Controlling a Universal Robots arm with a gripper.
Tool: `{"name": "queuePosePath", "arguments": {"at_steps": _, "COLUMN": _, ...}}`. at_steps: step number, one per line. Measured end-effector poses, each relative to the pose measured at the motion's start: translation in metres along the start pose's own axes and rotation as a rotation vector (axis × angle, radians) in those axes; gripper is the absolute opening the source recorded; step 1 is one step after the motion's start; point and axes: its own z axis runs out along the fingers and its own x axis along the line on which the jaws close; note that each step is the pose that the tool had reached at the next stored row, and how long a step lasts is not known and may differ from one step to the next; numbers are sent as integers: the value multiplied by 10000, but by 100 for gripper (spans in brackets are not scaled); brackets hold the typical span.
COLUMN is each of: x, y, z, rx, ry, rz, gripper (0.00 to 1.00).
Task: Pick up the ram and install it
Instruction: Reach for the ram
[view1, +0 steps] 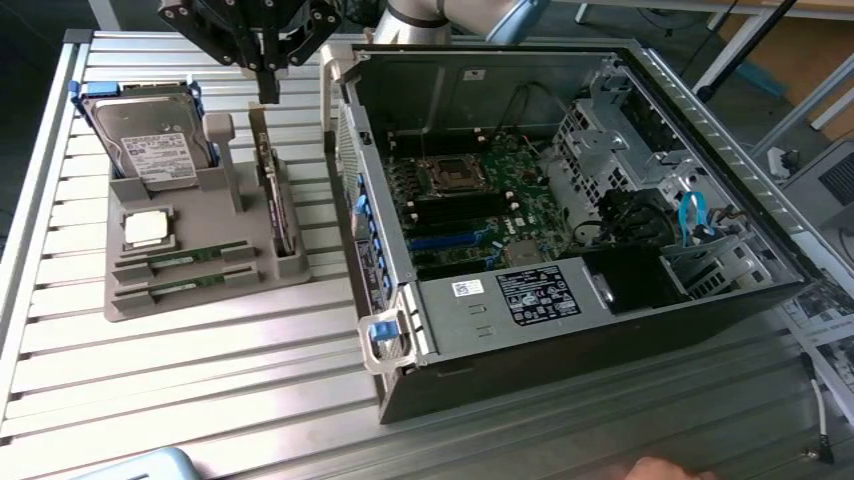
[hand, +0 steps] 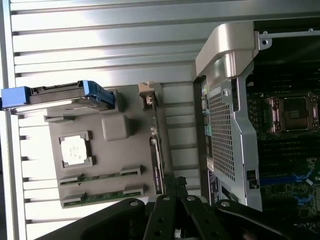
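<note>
Two rams, thin green sticks, lie side by side in slots at the near end of the grey tray (view1: 200, 300): one ram (view1: 187, 258) (hand: 100, 176) and a second one (view1: 187, 283) (hand: 102, 195) beside it. My gripper (view1: 268, 92) (hand: 175, 184) hangs shut and empty high above the tray's far end, over the far tip of the upright dark expansion card (view1: 278, 200). It is well apart from the rams. The open computer case (view1: 561, 330) lies to the exterior view's right, its motherboard (view1: 481, 190) exposed.
On the tray also sit a hard drive (view1: 154, 140) in a blue frame and a square silver processor (view1: 147, 228). The case wall (view1: 350, 170) rises close beside the tray. A hand (view1: 657, 468) shows at the front edge, and a pale blue object (view1: 134, 465) at the front left.
</note>
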Motion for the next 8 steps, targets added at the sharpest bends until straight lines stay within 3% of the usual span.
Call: {"name": "queuePosePath", "arguments": {"at_steps": 8, "x": 160, "y": -12, "z": -5, "rx": 0, "ry": 7, "rz": 0, "gripper": 11}}
